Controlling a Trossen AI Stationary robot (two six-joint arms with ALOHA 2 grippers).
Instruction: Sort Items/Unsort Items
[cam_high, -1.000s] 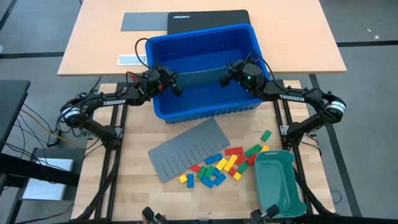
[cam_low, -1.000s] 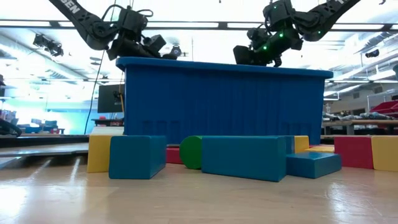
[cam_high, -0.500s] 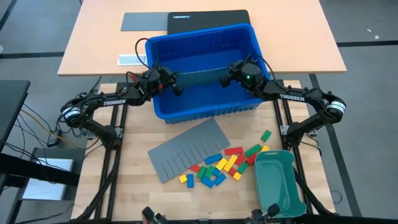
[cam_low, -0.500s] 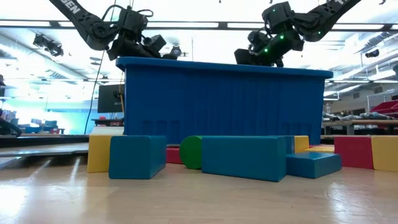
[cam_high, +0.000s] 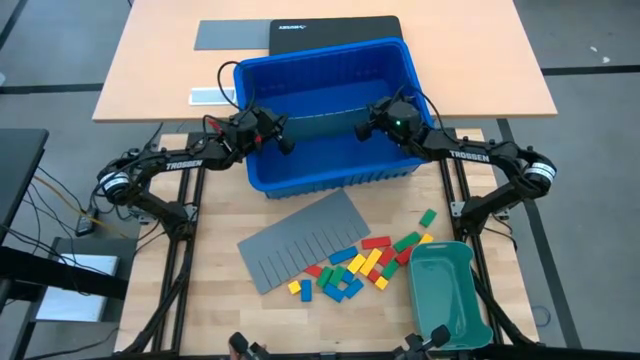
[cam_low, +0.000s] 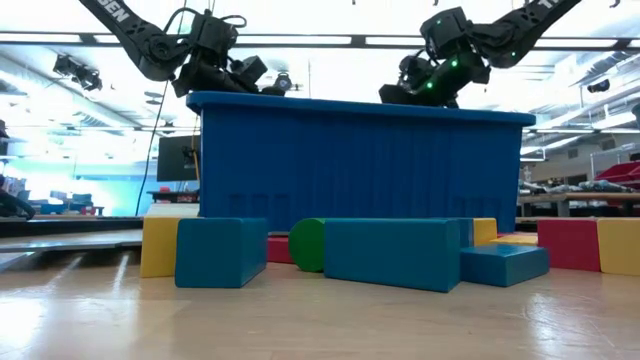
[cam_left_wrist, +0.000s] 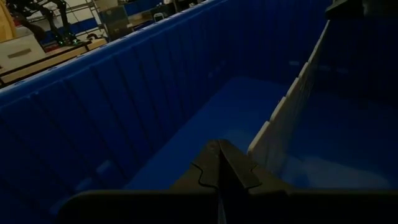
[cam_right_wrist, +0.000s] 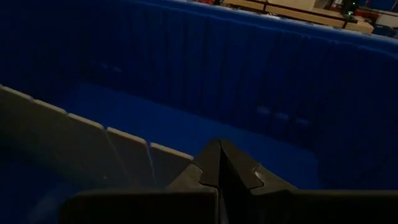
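High view: left gripper (cam_high: 283, 141) is reaching over the left rim of the blue bin (cam_high: 262, 176), fingers clenched, and looking like it is pinching the left end of the grey divider (cam_high: 318, 126) standing across the bin. Right gripper (cam_high: 362, 127) is doing the same at the divider's right end, also clenched. Wrist views are showing each pair of shut fingers (cam_left_wrist: 220, 169) sitting right at the slotted edge of that strip, but whether either one is really gripping it I cannot tell.

Blocks (cam_high: 355, 264) are lying loose on the table in front of the bin, well apart from both grippers, between a second flat grey sheet (cam_high: 300, 238) and the teal tray (cam_high: 448, 294). None are in the bin, so sorting is not yet under way.

Risks, as I judge them:
- Arms lifting or pushing unevenly, so the divider is tilting, jamming against the bin walls or slipping out of one pinch.
- A thin edge giving little hold, so a drop is likely.
- Divider catching, so the whole bin is dragging toward the blocks and scattering them.
- Wrist cables snagging on the rim.
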